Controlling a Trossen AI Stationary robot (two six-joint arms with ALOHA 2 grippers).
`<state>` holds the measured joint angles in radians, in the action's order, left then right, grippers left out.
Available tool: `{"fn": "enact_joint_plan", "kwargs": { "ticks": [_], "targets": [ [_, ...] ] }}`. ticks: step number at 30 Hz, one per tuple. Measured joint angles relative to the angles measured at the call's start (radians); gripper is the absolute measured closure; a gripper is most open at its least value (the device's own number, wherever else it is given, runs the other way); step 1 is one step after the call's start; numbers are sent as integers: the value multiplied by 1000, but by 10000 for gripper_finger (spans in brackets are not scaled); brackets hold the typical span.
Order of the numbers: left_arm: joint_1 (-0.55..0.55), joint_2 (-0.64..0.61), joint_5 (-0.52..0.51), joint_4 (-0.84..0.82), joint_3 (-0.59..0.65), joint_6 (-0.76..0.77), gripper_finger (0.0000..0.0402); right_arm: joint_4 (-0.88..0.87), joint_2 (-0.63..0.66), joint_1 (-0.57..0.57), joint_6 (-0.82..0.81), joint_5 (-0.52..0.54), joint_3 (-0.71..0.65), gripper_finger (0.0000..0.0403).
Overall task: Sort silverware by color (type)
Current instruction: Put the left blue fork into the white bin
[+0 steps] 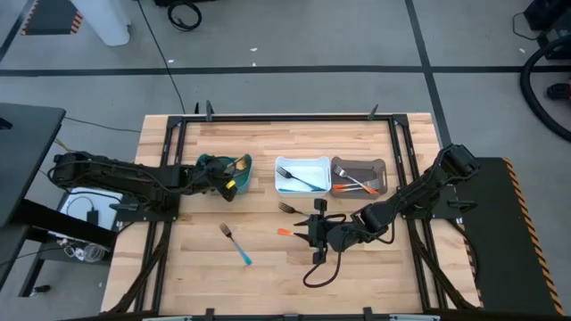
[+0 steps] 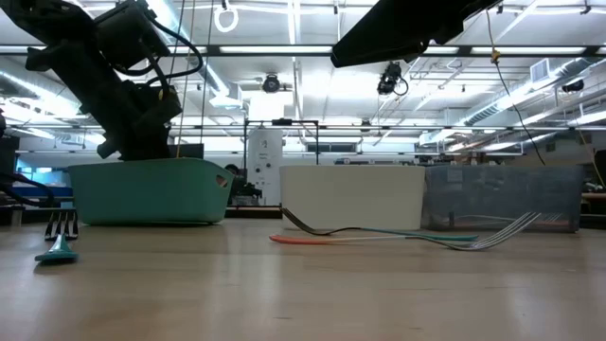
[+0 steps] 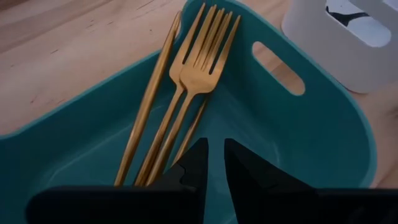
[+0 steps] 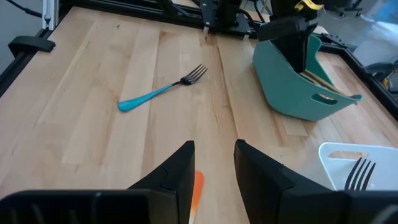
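High view | blue-handled fork (image 1: 236, 243) | lies diagonal, tines toward teal bin (image 1: 234, 169)

Three bins crowd the tabletop's (image 1: 268, 276) far half: teal bin (image 1: 241, 166), white bin (image 1: 303, 168), grey bin (image 1: 359, 165), nearly side by side. Nearer, only the blue-handled fork (image 1: 236, 243), orange-handled fork (image 1: 287, 232) and a third fork lie low; passage there is wide.

Wooden table (image 1: 268, 276), teal bin (image 1: 239, 164), white bin (image 1: 303, 165) beside grey bin (image 1: 359, 166)
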<state>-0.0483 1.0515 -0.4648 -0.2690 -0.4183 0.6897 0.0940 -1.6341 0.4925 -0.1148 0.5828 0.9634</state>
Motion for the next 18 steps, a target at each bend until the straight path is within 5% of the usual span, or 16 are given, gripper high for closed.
{"fn": "enact_joint_plan", "kwargs": {
  "ticks": [18],
  "targets": [
    [0,0,0,-2,0,4,340,43,0,-42,99,-29,0,284]
  ]
}}
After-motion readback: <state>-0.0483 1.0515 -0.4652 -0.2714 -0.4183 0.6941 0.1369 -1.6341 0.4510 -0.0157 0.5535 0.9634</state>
